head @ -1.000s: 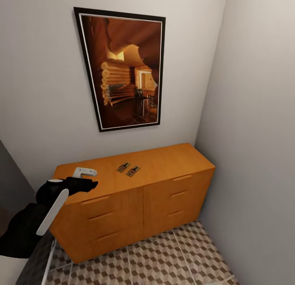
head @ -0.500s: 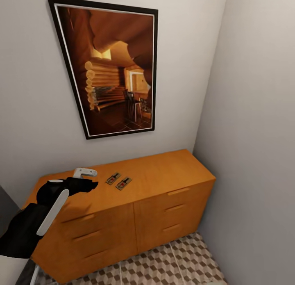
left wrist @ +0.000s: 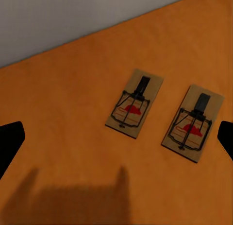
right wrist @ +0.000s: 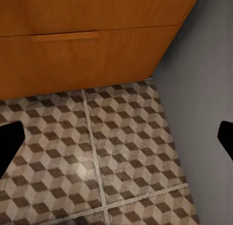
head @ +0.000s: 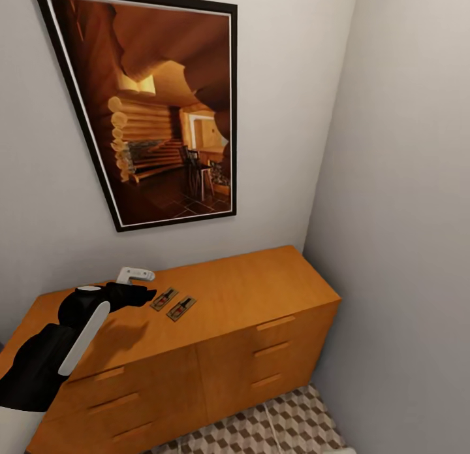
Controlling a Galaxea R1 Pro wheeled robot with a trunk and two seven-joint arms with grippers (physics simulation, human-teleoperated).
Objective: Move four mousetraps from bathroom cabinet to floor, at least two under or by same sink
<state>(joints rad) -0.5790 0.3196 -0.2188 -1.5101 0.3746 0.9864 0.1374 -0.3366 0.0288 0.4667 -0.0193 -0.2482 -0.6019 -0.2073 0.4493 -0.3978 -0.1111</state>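
1. Grey walls meet in a corner behind the cabinet point(head: 215, 310), beneath a framed picture point(head: 147, 108).
2. Left gripper point(head: 140, 275) hangs above the cabinet top, fingers spread, grasping nothing.
3. Two mousetraps point(left wrist: 134, 103) point(left wrist: 193, 123) lie side by side just ahead of it.
4. Right gripper: fingertips point(right wrist: 9, 137) spread wide above the patterned floor point(right wrist: 121, 152).

Even, soft indoor light with a small spot of glare on the floor tiles. The cabinet point(head: 248, 297) top is warmly lit, and its drawer fronts are darker. The left arm casts a soft-edged shadow on the wood beneath it. Renders look slightly soft, and the framed picture point(head: 147, 108) leans from wide-angle distortion.
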